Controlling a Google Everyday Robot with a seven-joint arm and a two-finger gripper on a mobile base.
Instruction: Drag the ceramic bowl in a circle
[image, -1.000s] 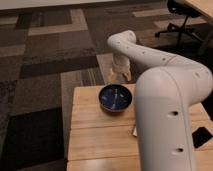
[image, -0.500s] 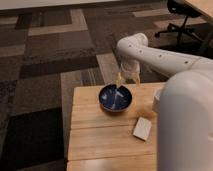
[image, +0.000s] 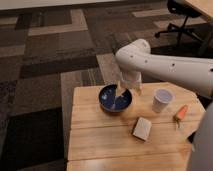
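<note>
The ceramic bowl (image: 114, 98), glossy dark blue with pale streaks inside, sits on the wooden table (image: 100, 145) near its back edge, left of centre. My gripper (image: 129, 90) points down from the white arm (image: 165, 65) and is above the bowl's right rim, its tip over the inside of the bowl. The wrist covers the far right part of the rim.
A white cup (image: 162, 100) stands just right of the bowl. An orange carrot-like item (image: 180, 113) lies near the right edge, and a small white block (image: 142, 128) lies in front of the bowl. An office chair (image: 180, 20) stands far back on the carpet.
The gripper has risen and moved from above the bowl's far side to its right rim. The arm's bulk has left the foreground, uncovering the cup and the orange item.
</note>
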